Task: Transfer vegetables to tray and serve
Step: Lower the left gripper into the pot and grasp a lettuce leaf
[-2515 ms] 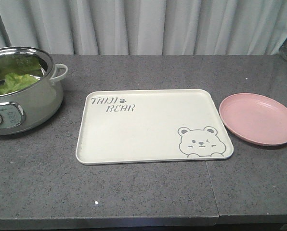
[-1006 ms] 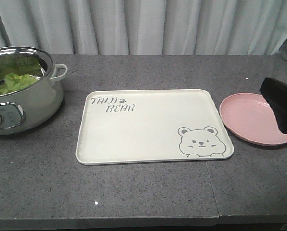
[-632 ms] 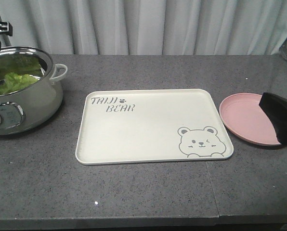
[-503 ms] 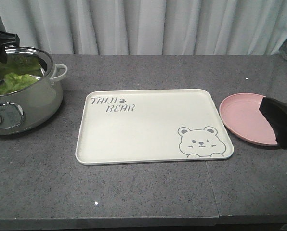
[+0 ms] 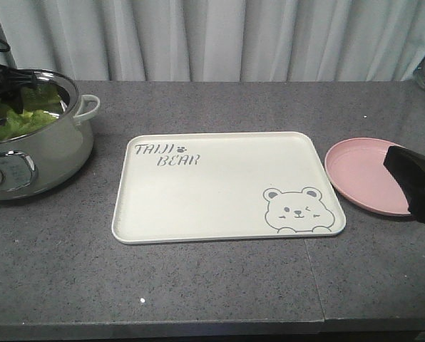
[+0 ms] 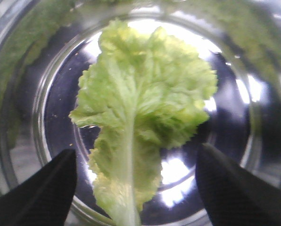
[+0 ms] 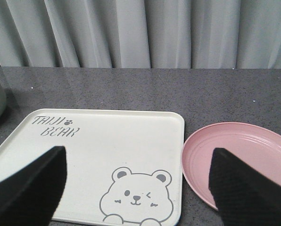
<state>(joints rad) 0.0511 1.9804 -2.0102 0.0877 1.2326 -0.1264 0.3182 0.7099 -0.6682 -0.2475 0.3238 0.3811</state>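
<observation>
1. One leaf is the whole job: the vegetables (image 6: 140, 117) lie flat on the shiny bottom of the pot (image 5: 52, 153), upper left of the front view. The tray (image 5: 219, 214) sits bare mid-frame on the worktop (image 5: 219, 292).
2. I read this as the reach for the pick. My left tool (image 6: 136, 160) hangs over the leaf, fingers spread wide, gripping nothing.
3. Next it should drop and close on the pale rib without scraping steel.
4. My right tool (image 7: 138, 153) is spread too and empty, near the pink plate (image 7: 239, 160) at the right edge.
5. Mirror reflections blur the pot wall. My left tool is still well above the worktop, and the front view crops both arms.
</observation>
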